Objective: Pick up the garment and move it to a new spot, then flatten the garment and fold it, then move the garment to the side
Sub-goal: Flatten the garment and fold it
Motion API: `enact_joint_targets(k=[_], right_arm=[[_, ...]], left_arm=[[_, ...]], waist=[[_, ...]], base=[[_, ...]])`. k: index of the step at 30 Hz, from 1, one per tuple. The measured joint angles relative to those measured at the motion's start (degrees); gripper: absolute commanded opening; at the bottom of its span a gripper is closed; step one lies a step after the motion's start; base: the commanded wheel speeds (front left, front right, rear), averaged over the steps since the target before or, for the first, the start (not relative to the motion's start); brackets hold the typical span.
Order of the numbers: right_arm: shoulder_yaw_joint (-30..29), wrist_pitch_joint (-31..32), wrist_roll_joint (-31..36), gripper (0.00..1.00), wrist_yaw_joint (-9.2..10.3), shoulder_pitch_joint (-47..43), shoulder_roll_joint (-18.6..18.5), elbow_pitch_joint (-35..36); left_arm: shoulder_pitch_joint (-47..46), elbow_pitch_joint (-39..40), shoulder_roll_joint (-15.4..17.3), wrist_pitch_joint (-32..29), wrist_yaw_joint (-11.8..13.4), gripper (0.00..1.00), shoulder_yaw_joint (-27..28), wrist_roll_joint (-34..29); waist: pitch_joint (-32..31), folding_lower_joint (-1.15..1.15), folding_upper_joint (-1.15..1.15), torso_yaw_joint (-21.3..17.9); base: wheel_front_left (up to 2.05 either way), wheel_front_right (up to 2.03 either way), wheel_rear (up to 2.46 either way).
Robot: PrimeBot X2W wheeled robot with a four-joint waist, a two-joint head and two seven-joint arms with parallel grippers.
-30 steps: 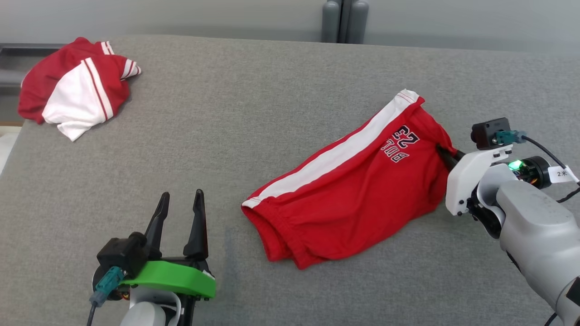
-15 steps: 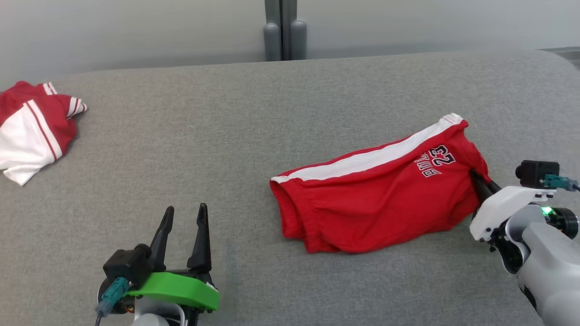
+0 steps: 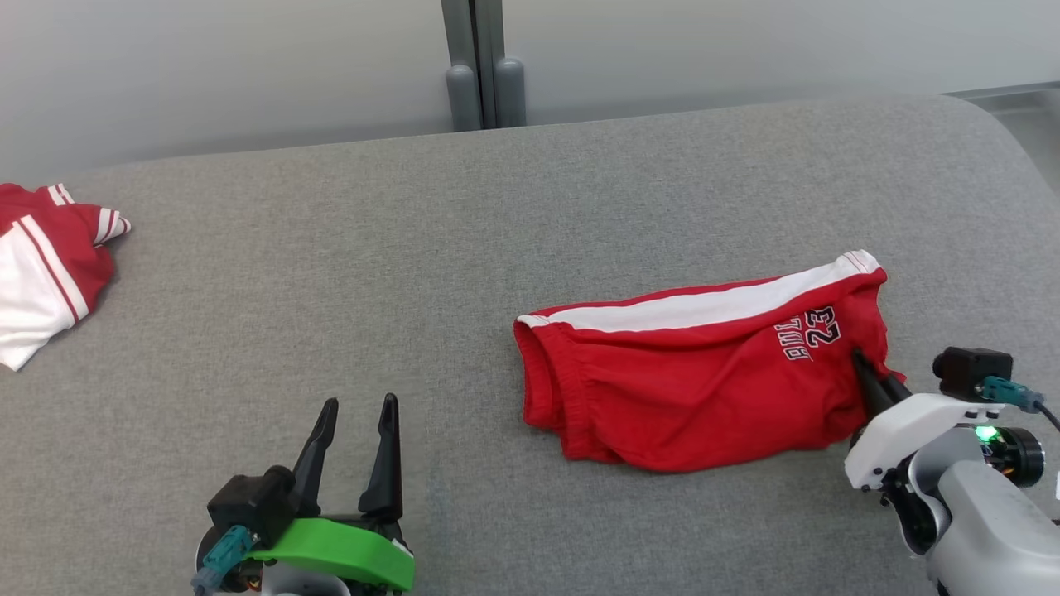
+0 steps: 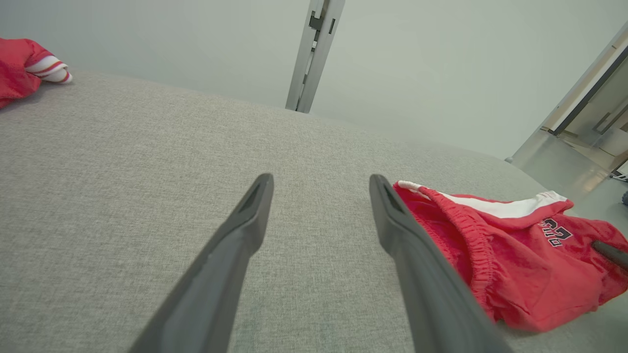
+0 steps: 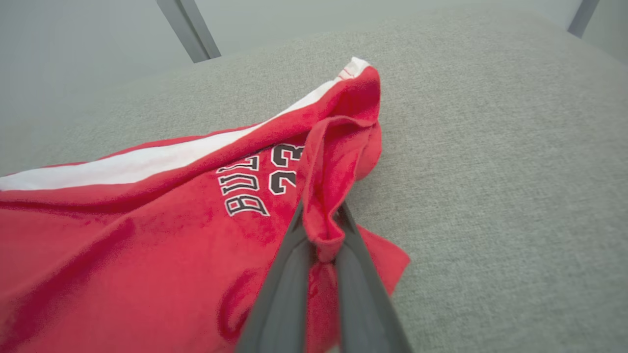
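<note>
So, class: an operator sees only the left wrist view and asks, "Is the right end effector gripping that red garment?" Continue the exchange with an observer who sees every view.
Observer: Yes, the right end effector is shut on a fold of the bright red jersey garment with a white stripe.
Operator: Which part?
Observer: The edge beside the black "23" print.
Operator: And the heap far left?
Observer: A crumpled red cloth with a broad white panel.

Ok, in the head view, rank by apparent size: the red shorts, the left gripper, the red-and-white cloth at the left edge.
1. red shorts, clearly largest.
2-3. left gripper and red-and-white cloth look about alike; the gripper is nearer, the cloth cut by the frame: unranked.
</note>
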State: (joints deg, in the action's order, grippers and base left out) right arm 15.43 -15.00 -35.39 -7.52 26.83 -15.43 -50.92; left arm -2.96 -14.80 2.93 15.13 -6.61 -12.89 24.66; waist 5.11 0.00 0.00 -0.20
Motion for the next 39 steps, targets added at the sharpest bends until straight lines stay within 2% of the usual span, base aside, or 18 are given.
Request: enact_joint_targets(k=[7, 12, 16, 23, 31, 32, 33, 34, 35, 39], right_arm=[[3.0, 0.3, 5.8, 0.00, 0.00, 2.2, 4.7, 4.6], [8.4, 2.7, 7.3, 0.00, 0.00, 3.8, 8.9, 9.6], [13.6, 5.5, 7.2, 0.00, 0.00, 4.4, 10.7, 12.1], [20.7, 9.0, 7.7, 0.00, 0.00, 4.0, 10.6, 13.4], [23.2, 11.8, 7.7, 0.00, 0.00, 2.6, 8.4, 15.8], [23.4, 12.0, 7.7, 0.04, -0.01, 2.2, 8.3, 16.3], [23.7, 12.1, 7.7, 0.26, 0.00, 1.9, 8.2, 16.8], [23.9, 12.2, 7.7, 0.32, 0.00, 1.6, 8.2, 17.2], [24.0, 12.0, 7.7, 1.00, -0.01, 1.4, 8.1, 17.9], [23.7, 10.3, 8.0, 1.00, 0.00, 0.5, 8.1, 20.1]], left_arm=[[0.0, -0.1, 0.0, 0.0, 0.0, 1.00, 0.2, 0.2], [0.0, -0.1, 0.0, 0.0, 0.1, 1.00, -0.1, 0.8], [0.1, 0.2, 0.0, 0.0, 0.5, 1.00, -0.5, 1.0], [0.2, 0.6, -0.1, 0.0, 0.7, 1.00, -0.6, 1.5], [0.8, 0.8, -0.1, 0.0, 0.8, 1.00, -0.8, 1.6], [0.9, 0.8, -0.1, 0.0, 0.9, 1.00, -0.7, 1.6], [1.0, 0.7, -0.1, 0.0, 1.0, 1.00, -0.8, 1.6], [1.1, 0.7, -0.1, 0.0, 1.1, 1.00, -0.8, 1.6], [1.1, 0.6, -0.1, 0.0, 1.1, 1.00, -1.0, 1.6], [1.2, 0.4, -0.1, 0.0, 1.1, 1.00, -1.6, 1.6]], waist=[[-0.7, 0.00, 0.00, 1.7], [-1.2, 0.00, 0.00, 3.0], [-1.5, 0.00, 0.00, 4.0], [-1.5, 0.00, 0.00, 5.7], [-1.5, 0.00, 0.00, 5.9], [-1.6, 0.00, 0.00, 5.8], [-1.6, 0.00, 0.00, 5.7], [-1.7, 0.00, 0.00, 5.6], [-1.7, 0.00, 0.00, 5.4], [-2.0, 0.00, 0.00, 5.0]], base=[[0.00, 0.00, 0.00], [0.00, 0.00, 0.00], [0.00, 0.00, 0.00], [0.00, 0.00, 0.00], [0.00, 0.00, 0.00], [0.00, 0.00, 0.00], [0.00, 0.00, 0.00], [0.00, 0.00, 0.00], [0.00, 0.00, 0.00], [0.00, 0.00, 0.00]])
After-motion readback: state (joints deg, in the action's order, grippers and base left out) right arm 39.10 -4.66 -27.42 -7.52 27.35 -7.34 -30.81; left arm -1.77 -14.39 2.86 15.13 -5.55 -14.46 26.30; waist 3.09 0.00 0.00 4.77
